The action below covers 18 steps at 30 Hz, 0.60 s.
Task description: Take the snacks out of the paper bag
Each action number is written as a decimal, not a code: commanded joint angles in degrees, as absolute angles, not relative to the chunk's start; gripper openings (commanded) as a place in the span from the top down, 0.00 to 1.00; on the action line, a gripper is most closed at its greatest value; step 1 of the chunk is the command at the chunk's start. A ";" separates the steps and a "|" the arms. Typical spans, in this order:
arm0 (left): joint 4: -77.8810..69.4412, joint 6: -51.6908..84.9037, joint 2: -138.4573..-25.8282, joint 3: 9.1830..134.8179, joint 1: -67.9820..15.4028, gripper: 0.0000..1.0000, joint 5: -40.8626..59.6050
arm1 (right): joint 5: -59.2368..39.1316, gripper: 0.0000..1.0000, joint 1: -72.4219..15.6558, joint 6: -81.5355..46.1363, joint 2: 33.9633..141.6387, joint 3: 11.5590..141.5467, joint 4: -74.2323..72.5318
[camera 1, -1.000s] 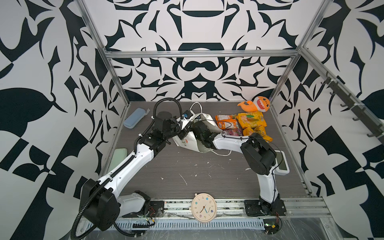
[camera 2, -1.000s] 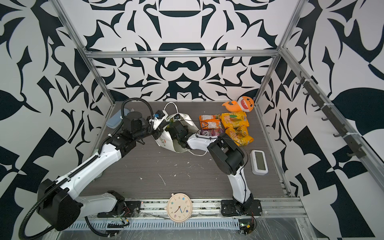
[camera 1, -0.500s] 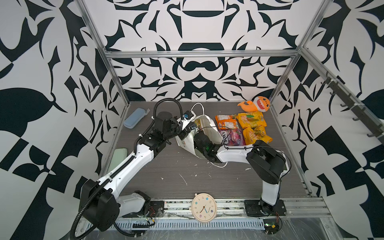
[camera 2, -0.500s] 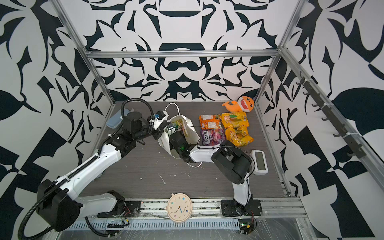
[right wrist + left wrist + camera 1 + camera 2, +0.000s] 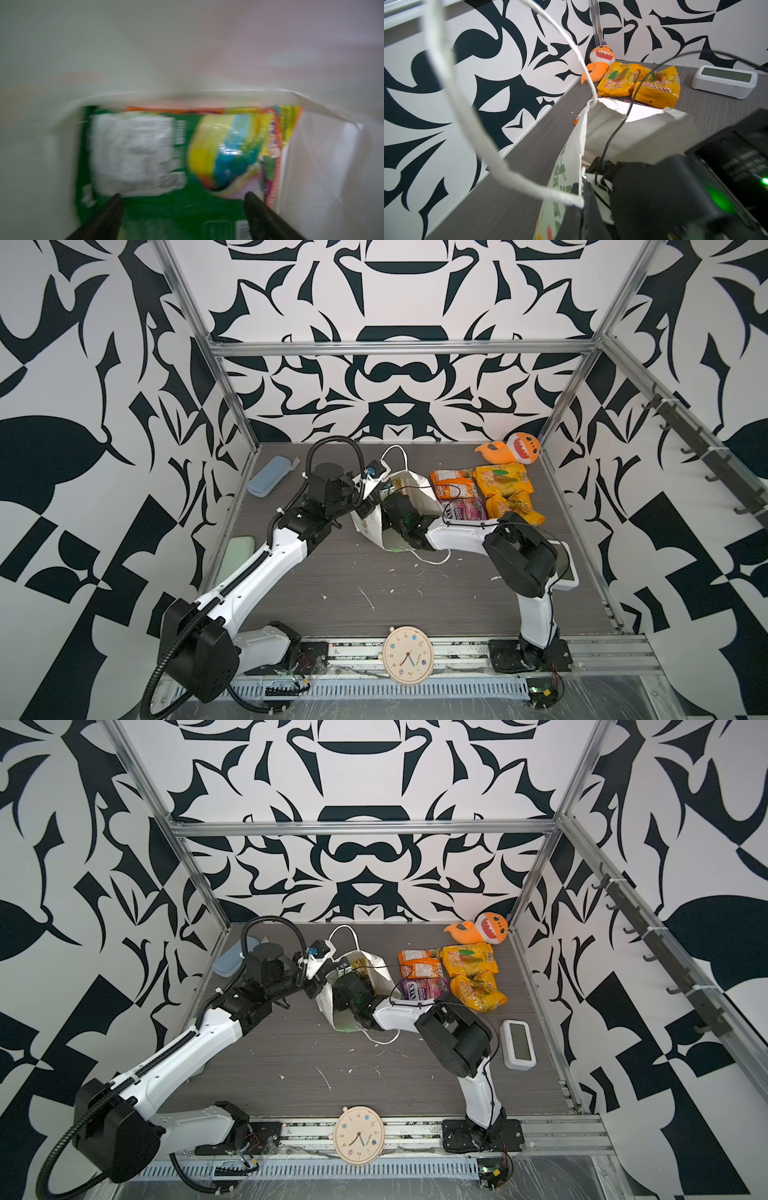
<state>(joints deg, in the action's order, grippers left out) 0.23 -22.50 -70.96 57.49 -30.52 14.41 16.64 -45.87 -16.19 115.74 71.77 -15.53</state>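
The white paper bag (image 5: 417, 491) (image 5: 376, 969) lies tilted on the table with its mouth held wide. My left gripper (image 5: 581, 208) (image 5: 368, 508) is shut on its rim beside a cord handle (image 5: 483, 143). My right gripper (image 5: 184, 195) is open inside the bag; from the top views only its wrist (image 5: 401, 512) shows in the mouth. Between its fingertips lies a green snack packet (image 5: 166, 207), untouched, and another packet's orange edge (image 5: 176, 110) shows behind. On the table right of the bag lie an orange packet (image 5: 453, 487), two yellow ones (image 5: 503, 479) (image 5: 513, 508) and a purple one (image 5: 465, 510).
An orange plush shark (image 5: 511, 450) sits in the back right corner. A light-blue case (image 5: 268, 477) lies at the back left, a white display unit (image 5: 517, 1038) right of the right arm, and a round clock (image 5: 408, 659) on the front rail.
The right arm's elbow has shifted slightly toward the front right and its gripper has moved a little sideways in the bag. The left gripper has kept its hold on the rim.
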 commanded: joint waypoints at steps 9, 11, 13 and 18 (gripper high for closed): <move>-1.91 -23.29 -70.49 57.74 -30.94 1.00 19.31 | 14.27 0.01 -42.19 -22.77 124.47 84.83 -6.14; -2.15 -23.29 -70.60 57.86 -30.95 1.00 19.67 | 13.66 0.07 -42.19 -23.50 125.68 85.55 -7.44; -2.03 -23.29 -70.62 58.01 -30.94 1.00 19.80 | 13.31 0.20 -42.22 -24.25 126.65 85.95 -8.66; -1.93 -23.02 -69.64 57.40 -30.98 1.00 19.61 | 11.85 0.50 -41.73 -25.42 128.48 86.75 -10.34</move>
<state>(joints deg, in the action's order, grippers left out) 1.21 -22.55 -71.44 56.88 -30.11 14.31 11.29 -43.11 -24.69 126.50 85.78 -12.12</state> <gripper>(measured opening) 0.040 0.507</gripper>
